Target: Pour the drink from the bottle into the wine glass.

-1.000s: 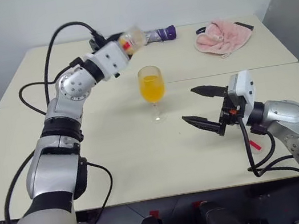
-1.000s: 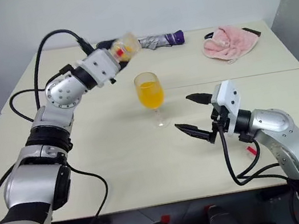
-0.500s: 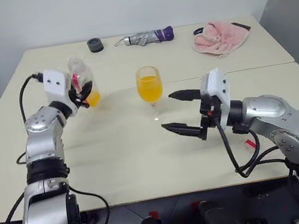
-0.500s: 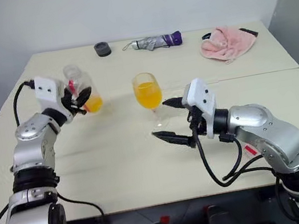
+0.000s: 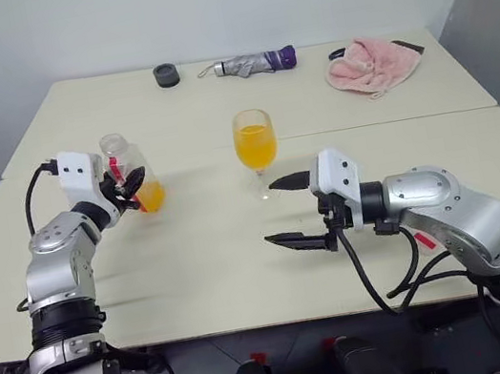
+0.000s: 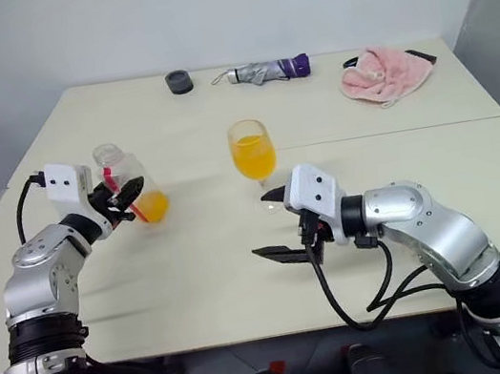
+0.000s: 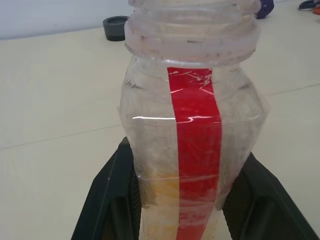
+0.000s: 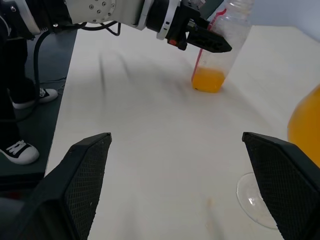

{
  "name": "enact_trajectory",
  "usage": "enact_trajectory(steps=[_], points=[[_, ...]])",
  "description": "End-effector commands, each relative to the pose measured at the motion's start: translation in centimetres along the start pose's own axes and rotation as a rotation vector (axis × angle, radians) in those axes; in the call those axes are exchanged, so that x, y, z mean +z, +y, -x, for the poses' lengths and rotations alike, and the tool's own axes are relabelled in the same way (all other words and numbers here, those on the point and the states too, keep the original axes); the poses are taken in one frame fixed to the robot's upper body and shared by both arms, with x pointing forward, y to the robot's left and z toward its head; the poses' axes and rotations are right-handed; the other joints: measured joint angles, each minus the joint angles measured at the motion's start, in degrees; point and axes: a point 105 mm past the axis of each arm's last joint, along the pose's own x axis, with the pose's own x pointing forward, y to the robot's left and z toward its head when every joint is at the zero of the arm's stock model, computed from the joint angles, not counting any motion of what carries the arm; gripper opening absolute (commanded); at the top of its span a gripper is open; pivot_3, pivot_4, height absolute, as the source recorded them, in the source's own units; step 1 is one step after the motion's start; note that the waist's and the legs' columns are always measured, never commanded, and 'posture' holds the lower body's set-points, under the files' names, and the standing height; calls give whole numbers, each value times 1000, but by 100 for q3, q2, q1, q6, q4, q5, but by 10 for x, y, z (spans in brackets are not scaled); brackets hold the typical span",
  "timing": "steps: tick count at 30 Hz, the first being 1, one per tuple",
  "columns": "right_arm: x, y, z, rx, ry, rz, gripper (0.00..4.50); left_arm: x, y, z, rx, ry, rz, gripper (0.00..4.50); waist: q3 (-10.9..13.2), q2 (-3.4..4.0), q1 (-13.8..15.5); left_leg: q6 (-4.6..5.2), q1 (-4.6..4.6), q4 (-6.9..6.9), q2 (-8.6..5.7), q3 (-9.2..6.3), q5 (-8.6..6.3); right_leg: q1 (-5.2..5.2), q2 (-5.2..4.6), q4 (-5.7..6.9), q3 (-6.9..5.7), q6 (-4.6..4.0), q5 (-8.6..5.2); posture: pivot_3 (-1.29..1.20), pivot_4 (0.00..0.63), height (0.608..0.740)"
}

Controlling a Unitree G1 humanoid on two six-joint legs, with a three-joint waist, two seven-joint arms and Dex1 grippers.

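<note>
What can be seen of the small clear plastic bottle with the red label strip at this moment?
The small clear plastic bottle stands upright at the table's left side, well apart from the wine glass. It has squarish sides, a red vertical label strip and a threaded neck with no cap on. A little orange drink remains at its bottom; the rest looks empty. The left gripper is shut on its body, a black finger on each side. Whether its base touches the table is unclear.
</note>
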Motion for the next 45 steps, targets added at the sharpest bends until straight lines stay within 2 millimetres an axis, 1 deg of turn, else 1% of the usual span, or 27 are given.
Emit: enact_trajectory(steps=[1,5,7,9,10,15,16,22,26,29,32,34,36,37,41,42,43,45], points=[[17,-3,-2,-12,-52,44,4500,6,6,9,3,-32,-12,1688,0,0,-10,0,1,0,1,1,0,0,0,0,1,0,0,0,150,740],[26,-5,-4,-23,-83,25,4500,-5,9,13,31,-18,-16,1688,0,0,-15,0,4,-1,1,4,0,0,1,2,4,0,0,0,150,740],[27,-6,-4,-23,-82,25,4500,-8,11,15,44,-20,-9,1688,0,0,-10,0,4,-1,3,3,0,0,1,2,4,0,0,0,150,740],[27,-6,-4,-21,-81,22,4500,-7,11,16,48,-36,0,2405,0,0,-9,0,4,-1,3,3,0,0,0,2,4,0,0,0,150,740],[28,-6,-4,-19,-81,21,4500,-6,11,16,51,-44,-3,2617,0,0,-9,0,4,-1,3,4,0,0,0,2,5,0,0,0,150,740],[29,-7,-4,-15,-83,15,4500,-5,8,18,48,-57,-6,4246,0,0,-3,0,1,-1,3,2,0,-2,0,2,2,0,0,0,150,740],[29,-7,-5,-13,-83,15,4500,-5,8,19,49,-58,-8,4456,0,0,-1,0,1,-1,2,2,0,-2,0,1,2,0,0,0,150,740],[26,-7,-4,-9,-77,13,4500,-8,5,24,53,-59,-32,4456,0,0,-2,0,1,-3,4,4,0,-2,-1,0,4,0,0,0,150,740],[20,-7,-1,-20,-66,15,4500,-8,3,28,63,-73,-62,4456,0,0,0,0,1,-3,4,3,0,-2,-1,-1,4,0,0,0,150,740],[7,1,7,-25,-59,54,4500,-7,-2,34,61,-95,-80,4456,0,0,3,0,-1,-4,5,2,0,-2,-2,-5,4,1,-1,0,150,740],[-6,1,15,-79,-59,26,4500,-7,-4,42,76,-111,-100,4456,0,0,5,1,-3,-8,9,4,-1,0,-7,-15,6,1,-1,0,150,740],[-14,-3,21,-159,-86,4,4500,-11,-4,48,101,-99,-102,4456,0,-1,5,1,-2,-8,9,6,-1,-1,-7,-17,8,2,-1,0,150,740],[-20,-22,29,-356,-148,10,4500,-12,-4,55,133,-122,-90,4456,-1,-2,5,0,-1,-9,10,5,-1,0,-7,-19,8,2,-1,0,150,740],[-22,-27,33,-415,-169,8,4500,-11,-5,58,143,-128,-82,4456,-2,-3,2,0,2,-10,11,8,-1,2,-7,-20,10,2,-1,0,150,740],[-55,-38,49,-643,-201,-59,4500,-19,-12,71,171,-119,-55,4456,-4,-7,4,-1,4,-15,12,12,-1,3,-6,-26,15,2,-1,0,150,740],[-62,-39,52,-689,-198,-63,4500,-20,-14,73,178,-117,-51,4456,-4,-7,4,-2,5,-20,12,13,0,2,-6,-26,16,2,-1,0,150,740],[-73,-41,57,-750,-200,-104,4500,-22,-17,76,187,-119,-39,4456,-4,-7,5,-2,6,-21,12,16,0,2,-6,-28,19,2,-1,0,150,740],[-86,-40,61,-816,-199,-148,4500,-25,-20,81,195,-120,-22,4456,-4,-7,5,-2,8,-25,13,18,0,3,-6,-28,22,2,-1,0,150,740]])
